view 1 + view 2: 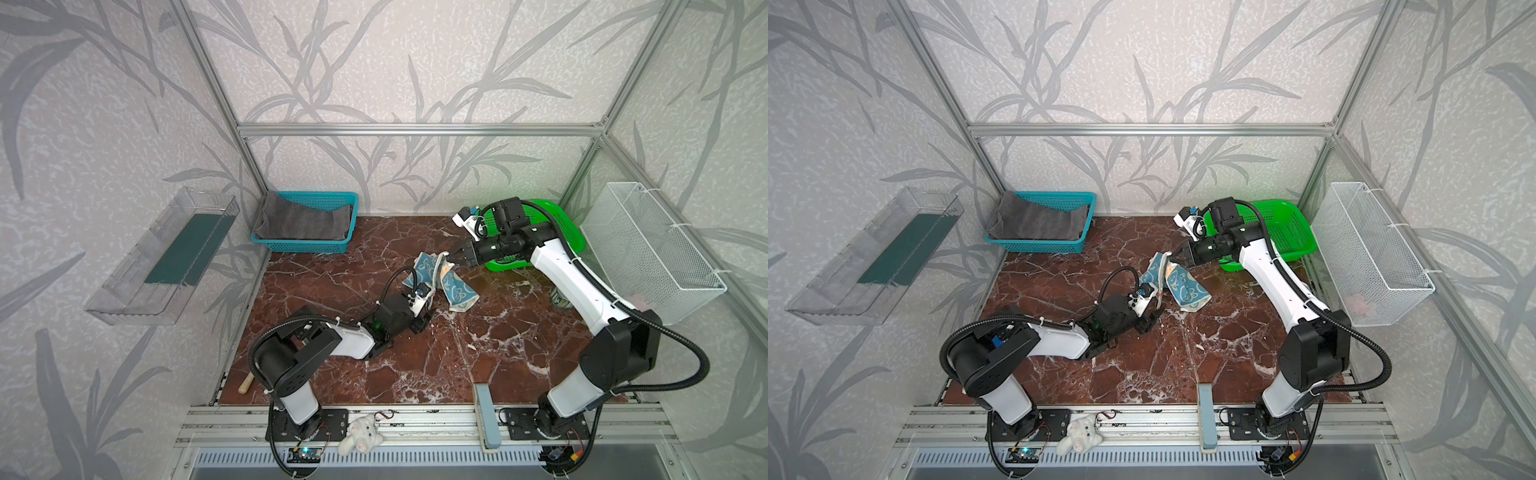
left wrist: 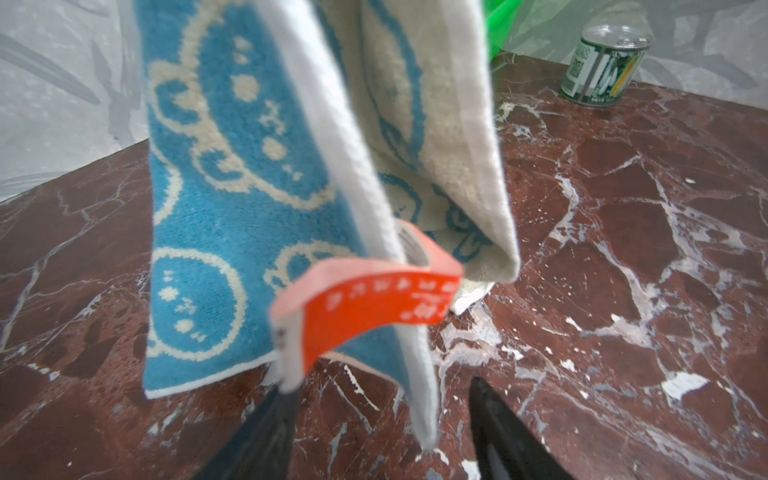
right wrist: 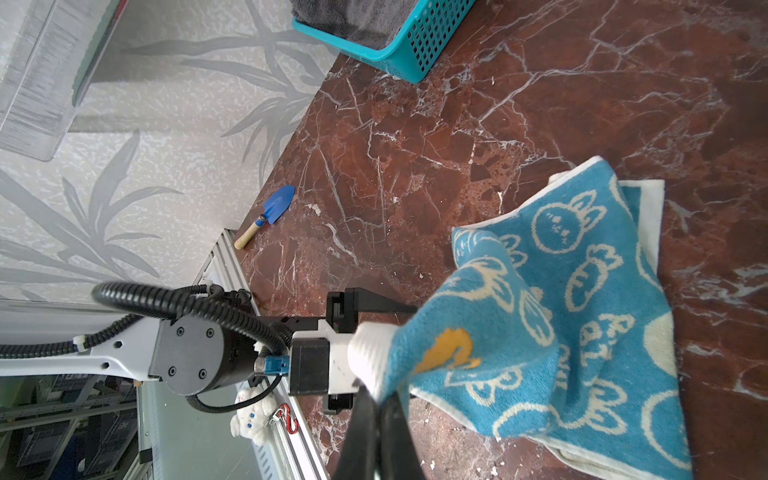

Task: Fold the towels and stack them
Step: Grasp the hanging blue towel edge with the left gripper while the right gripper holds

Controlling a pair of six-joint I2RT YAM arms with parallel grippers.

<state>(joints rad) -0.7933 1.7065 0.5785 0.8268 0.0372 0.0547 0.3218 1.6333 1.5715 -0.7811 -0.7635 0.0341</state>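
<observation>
I judge spreading in hand: my right gripper clamps a raised corner of the teal bunny towel, my left gripper stands part-open astride its hanging edge and must pinch it next

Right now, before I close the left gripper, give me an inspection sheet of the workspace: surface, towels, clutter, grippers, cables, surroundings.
Surface: marble tabletop, white flecks, no spill seen.
Job's things: bunny towel partly lifted, lower end on the table; grey towel in the teal basket; dark green cloth in the clear tray.
Clutter: can, trowel, plush toy on the front rail.
Grippers: right gripper shut on the bunny towel; left gripper open, towel hem hanging between its jaws.
Cables: black hoses loop off both arms; no snag seen.
Surroundings: green basket, wire basket, clear tray, leaf-pattern walls.
</observation>
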